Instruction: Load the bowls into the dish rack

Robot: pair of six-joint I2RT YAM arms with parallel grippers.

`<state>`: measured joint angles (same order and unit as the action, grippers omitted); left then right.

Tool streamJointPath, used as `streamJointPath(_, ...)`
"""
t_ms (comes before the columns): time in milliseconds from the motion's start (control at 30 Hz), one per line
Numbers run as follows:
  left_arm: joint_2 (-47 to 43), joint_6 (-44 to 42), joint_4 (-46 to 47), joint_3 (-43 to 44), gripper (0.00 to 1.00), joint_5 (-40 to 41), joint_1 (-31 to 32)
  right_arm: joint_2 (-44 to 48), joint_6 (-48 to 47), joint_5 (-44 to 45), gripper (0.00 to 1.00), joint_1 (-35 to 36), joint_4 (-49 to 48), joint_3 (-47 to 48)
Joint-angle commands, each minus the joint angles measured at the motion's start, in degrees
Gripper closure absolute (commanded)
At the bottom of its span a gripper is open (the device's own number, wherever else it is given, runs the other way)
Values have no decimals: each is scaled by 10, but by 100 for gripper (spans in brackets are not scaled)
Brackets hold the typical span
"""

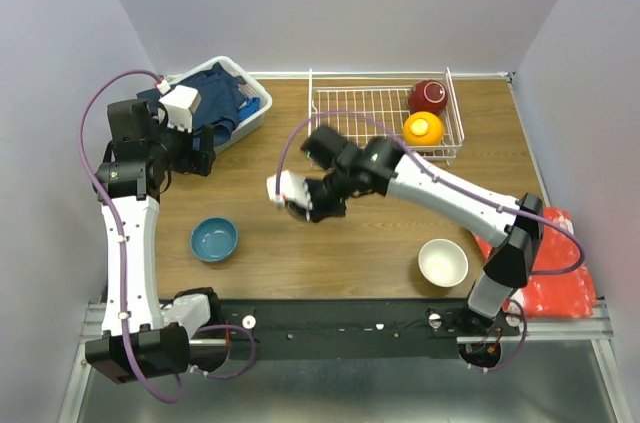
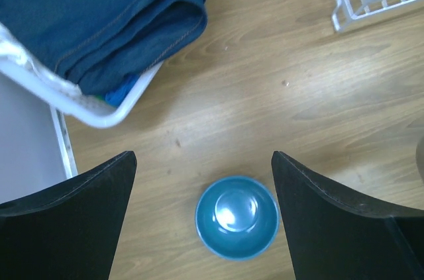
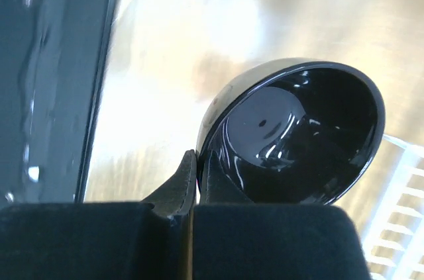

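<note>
Mid-frame, the right gripper [image 3: 197,161] pinches the black bowl [image 3: 298,141] by its rim; next it must lift it to the dish rack [image 1: 352,106], upper right. The left gripper [image 2: 204,161] gapes.

- No text, label, brand, number or sign can be read in any of the three views.
</note>
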<state>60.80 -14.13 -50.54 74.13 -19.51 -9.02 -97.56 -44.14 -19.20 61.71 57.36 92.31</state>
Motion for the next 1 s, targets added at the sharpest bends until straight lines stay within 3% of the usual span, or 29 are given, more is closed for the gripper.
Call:
streamJointPath(0, 12, 11, 66, 42, 8, -60, 14, -46, 99, -120, 99, -95, 55, 162)
streamJointPath(33, 28, 18, 74, 48, 8, -66, 19, -62, 123, -165, 99, -133, 63, 227)
streamJointPath(167, 58, 15, 128, 65, 9, -77, 63, -128, 210, -273, 99, -236, 26, 319)
streamJointPath(300, 74, -19, 164, 60, 8, -54, 138, -163, 354, -395, 99, -342, -101, 323)
streamJointPath(333, 85, -25, 168, 60, 8, -45, 151, -164, 434, -439, 99, -380, -143, 307)
streamJointPath(400, 98, -12, 182, 65, 9, -31, 175, -159, 532, -468, 99, -412, -303, 237)
streamJointPath(433, 109, -4, 187, 66, 9, -36, 178, -156, 635, -492, 99, -438, -370, 207)
streamJointPath(467, 114, 5, 204, 65, 10, -41, 183, -153, 688, -501, 99, -448, -509, 180)
streamJointPath(567, 115, 21, 250, 34, 11, -77, 189, -166, 844, -512, 99, -476, -715, 107)
streamJointPath(667, 125, 27, 302, 16, 10, -72, 211, -199, 981, -488, 99, -494, -858, 66)
streamJointPath(967, 195, 74, 324, 57, 10, -59, 259, -315, 976, -430, 99, -502, -814, 167)
